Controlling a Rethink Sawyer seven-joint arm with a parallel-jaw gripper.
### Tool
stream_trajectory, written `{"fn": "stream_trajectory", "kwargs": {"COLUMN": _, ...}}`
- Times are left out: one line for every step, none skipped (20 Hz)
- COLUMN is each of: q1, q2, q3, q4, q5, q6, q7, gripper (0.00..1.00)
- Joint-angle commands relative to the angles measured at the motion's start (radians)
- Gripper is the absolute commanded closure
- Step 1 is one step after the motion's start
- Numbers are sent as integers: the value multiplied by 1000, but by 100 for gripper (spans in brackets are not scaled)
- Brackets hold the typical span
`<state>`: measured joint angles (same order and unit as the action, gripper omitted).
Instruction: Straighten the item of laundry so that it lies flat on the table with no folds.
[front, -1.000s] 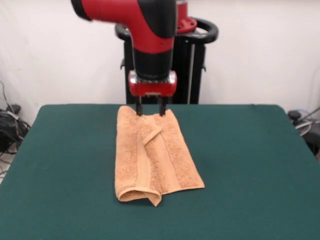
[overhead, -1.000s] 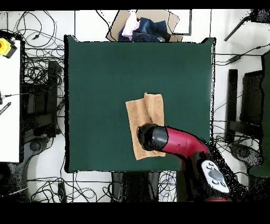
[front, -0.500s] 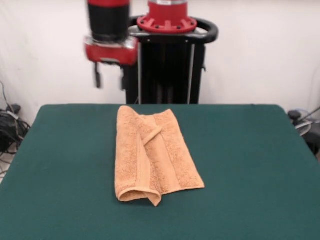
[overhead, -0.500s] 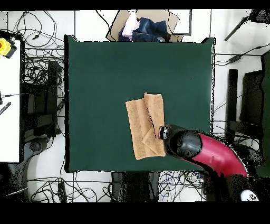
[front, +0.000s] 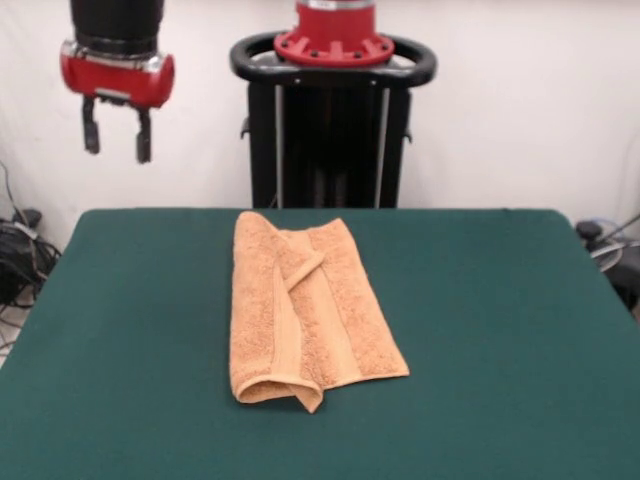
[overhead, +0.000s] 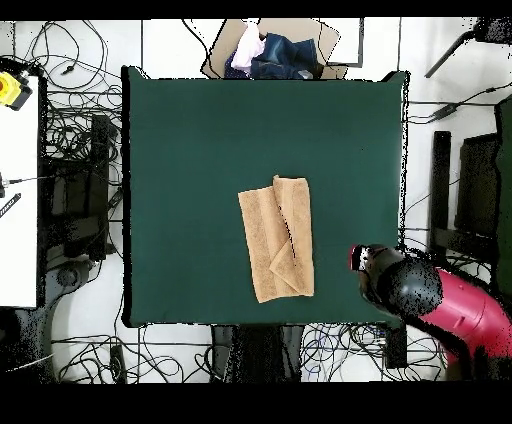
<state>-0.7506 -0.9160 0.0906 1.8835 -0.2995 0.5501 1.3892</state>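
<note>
- Hanging high off the table (front: 120, 300), end effector (front: 117, 140) sits above and inside one long table edge, near the corner on the robot's side; overhead view puts it just inside the table's right edge near the bottom corner.
- Towel (front: 305, 310) lies mid-table, closer to the robot-side edge than the opposite one, well apart from the end effector.
- Towel long axis runs from robot-side edge toward opposite edge, slightly skewed.
- Towel is folded lengthwise: a top layer lies over it with a ridge down the middle, and one corner is curled at the end away from the robot.
- End effector released: two dark fingers (front: 91, 128) hang apart, nothing between them, touching nothing.
- Judgement: task not done, folds remain. Next move likely needs a swing across to the towel, then a descent onto the free edge of the top layer to peel it sideways.
- Risk: pinching both layers and dragging the whole towel.
</note>
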Motion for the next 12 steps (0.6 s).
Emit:
{"fn": "stream_trajectory", "kwargs": {"q1": 52, "q2": 171, "q3": 141, "q4": -140, "q5": -92, "q6": 24, "q7": -81, "gripper": 0}}
{"fn": "stream_trajectory", "kwargs": {"q1": 57, "q2": 189, "q3": 142, "q4": -152, "q5": -102, "q6": 11, "q7": -74, "gripper": 0}}
{"fn": "stream_trajectory", "kwargs": {"q1": 66, "q2": 214, "q3": 134, "q4": -165, "q5": -121, "q6": -7, "q7": -64, "gripper": 0}}
{"fn": "stream_trajectory", "kwargs": {"q1": 83, "q2": 248, "q3": 121, "q4": -193, "q5": -141, "q6": -13, "q7": -52, "gripper": 0}}
{"fn": "stream_trajectory", "kwargs": {"q1": 89, "q2": 278, "q3": 115, "q4": -207, "q5": -160, "q6": -51, "q7": -37, "gripper": 0}}
{"fn": "stream_trajectory", "kwargs": {"q1": 93, "q2": 304, "q3": 115, "q4": -224, "q5": -165, "q6": -72, "q7": -24, "gripper": 0}}
{"fn": "stream_trajectory", "kwargs": {"q1": 99, "q2": 327, "q3": 115, "q4": -247, "q5": -170, "q6": -74, "q7": -18, "gripper": 0}}
{"fn": "stream_trajectory", "kwargs": {"q1": 101, "q2": 343, "q3": 121, "q4": -267, "q5": -164, "q6": -63, "q7": -14, "gripper": 0}}
{"fn": "stream_trajectory", "kwargs": {"q1": 108, "q2": 351, "q3": 123, "q4": -288, "q5": -158, "q6": -41, "q7": -11, "gripper": 0}}
{"fn": "stream_trajectory", "kwargs": {"q1": 114, "q2": 359, "q3": 124, "q4": -309, "q5": -151, "q6": -19, "q7": -7, "gripper": 0}}
{"fn": "stream_trajectory", "kwargs": {"q1": 111, "q2": 360, "q3": 133, "q4": -321, "q5": -138, "q6": 5, "q7": -11, "gripper": 0}}
{"fn": "stream_trajectory", "kwargs": {"q1": 113, "q2": 370, "q3": 137, "q4": -341, "q5": -129, "q6": 31, "q7": -14, "gripper": 0}}
